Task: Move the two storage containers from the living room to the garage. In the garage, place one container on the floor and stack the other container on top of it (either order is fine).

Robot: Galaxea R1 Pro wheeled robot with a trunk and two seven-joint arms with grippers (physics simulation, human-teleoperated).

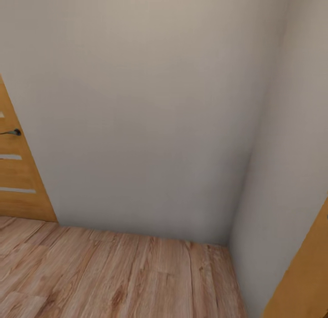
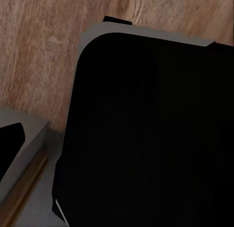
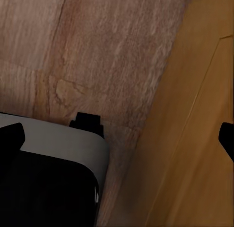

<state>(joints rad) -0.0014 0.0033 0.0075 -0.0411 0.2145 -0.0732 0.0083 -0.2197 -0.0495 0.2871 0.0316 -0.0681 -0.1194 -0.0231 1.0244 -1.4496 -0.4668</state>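
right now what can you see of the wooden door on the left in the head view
The door stands at the picture's left edge, cut off by the frame. It looks like warm orange-brown wood with pale horizontal inset strips and a dark lever handle. It stands upright, seemingly shut, set in the plain off-white wall, and its bottom edge meets the light wood plank floor.

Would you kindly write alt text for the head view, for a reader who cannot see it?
A bare white wall meets a second wall in a corner, above a light wood plank floor. An orange wooden door with a dark handle sits at the left edge, and another orange wooden panel at lower right.
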